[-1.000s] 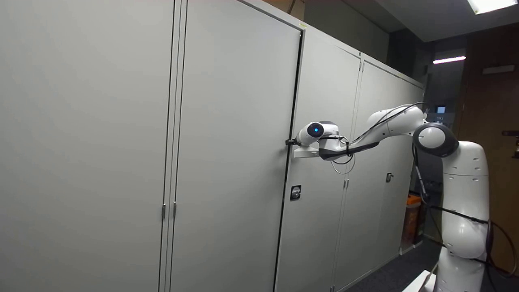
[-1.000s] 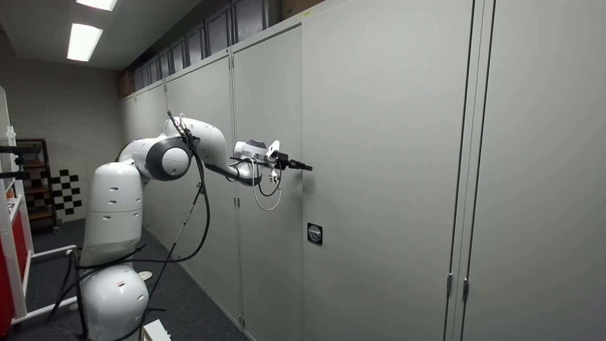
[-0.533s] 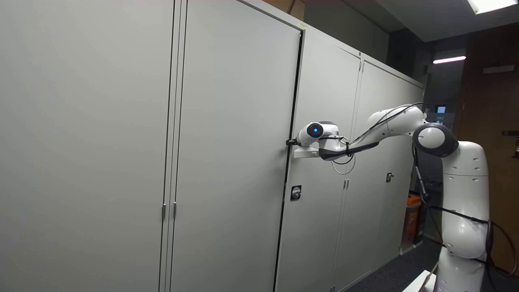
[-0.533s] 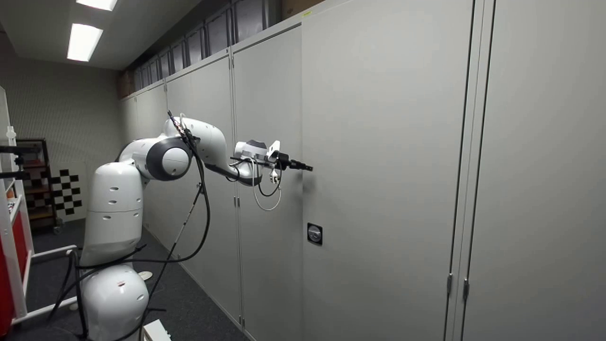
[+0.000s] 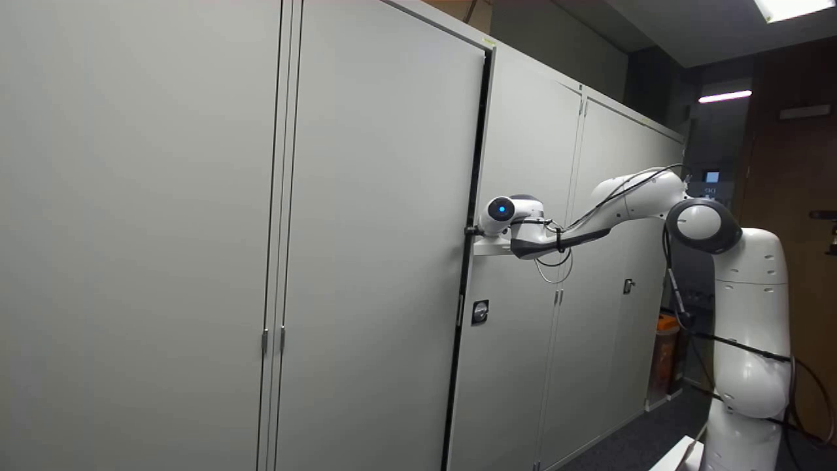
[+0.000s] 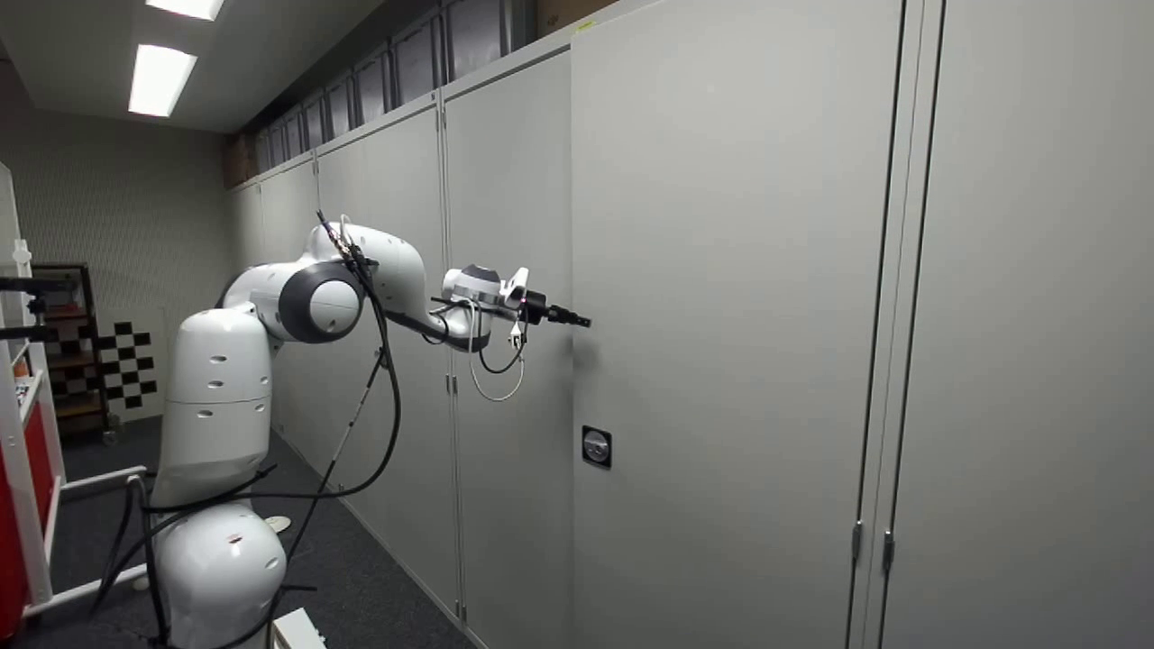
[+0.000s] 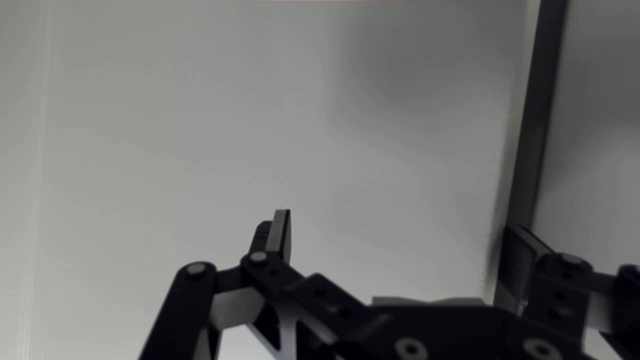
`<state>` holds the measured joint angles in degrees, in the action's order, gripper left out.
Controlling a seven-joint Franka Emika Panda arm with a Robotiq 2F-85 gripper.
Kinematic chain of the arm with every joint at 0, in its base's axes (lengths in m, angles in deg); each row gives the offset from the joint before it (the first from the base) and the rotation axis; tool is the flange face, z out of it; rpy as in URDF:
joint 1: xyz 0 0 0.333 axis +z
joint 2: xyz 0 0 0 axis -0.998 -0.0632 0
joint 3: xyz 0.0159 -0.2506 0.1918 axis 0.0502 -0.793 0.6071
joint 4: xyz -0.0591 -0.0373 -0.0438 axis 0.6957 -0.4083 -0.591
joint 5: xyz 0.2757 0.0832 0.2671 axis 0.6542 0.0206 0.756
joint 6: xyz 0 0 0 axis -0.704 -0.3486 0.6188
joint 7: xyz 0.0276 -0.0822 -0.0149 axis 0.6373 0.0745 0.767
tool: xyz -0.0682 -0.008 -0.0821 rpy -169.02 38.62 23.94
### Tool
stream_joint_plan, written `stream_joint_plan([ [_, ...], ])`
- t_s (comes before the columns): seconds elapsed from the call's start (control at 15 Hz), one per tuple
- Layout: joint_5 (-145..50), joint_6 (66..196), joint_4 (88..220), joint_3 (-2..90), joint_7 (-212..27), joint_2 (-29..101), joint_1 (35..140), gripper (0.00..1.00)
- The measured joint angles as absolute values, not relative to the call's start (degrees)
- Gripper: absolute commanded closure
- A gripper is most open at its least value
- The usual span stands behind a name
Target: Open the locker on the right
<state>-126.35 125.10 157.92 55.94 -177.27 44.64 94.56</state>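
The locker door [image 5: 507,366] is a flat light-grey panel, also seen in an exterior view [image 6: 730,297] and filling most of the wrist view [image 7: 200,150]. Its black latch [image 5: 480,312] sits below my gripper and also shows in an exterior view [image 6: 596,446]. The door stands slightly ajar, with a narrow dark gap [image 5: 481,124] along its free edge. The locker's inside is hidden. My gripper [image 7: 400,220] is open, fingers wide apart. One finger reaches into the gap beside the door's edge; the other is over the door's front. It shows in both exterior views [image 5: 472,230] [image 6: 577,318].
A wider grey door [image 5: 379,229] adjoins the gap. Slim vertical metal pieces [image 5: 282,339] sit at the seams of neighbouring doors. Grey bins [image 6: 415,63] stand on top of the cabinets. An orange-topped bin [image 5: 664,347] stands on the floor. Cables [image 6: 379,433] hang from my arm.
The dark gap has widened slightly and the door's free edge has swung outward a little. My gripper has moved outward with it. A metal strip now shows in the gap near the latch.
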Motion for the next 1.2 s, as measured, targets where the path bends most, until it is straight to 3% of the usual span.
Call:
stream_joint_plan([
  [1.2,-121.05,117.54,162.47,56.18,-177.27,49.29,95.56,0.0],
])
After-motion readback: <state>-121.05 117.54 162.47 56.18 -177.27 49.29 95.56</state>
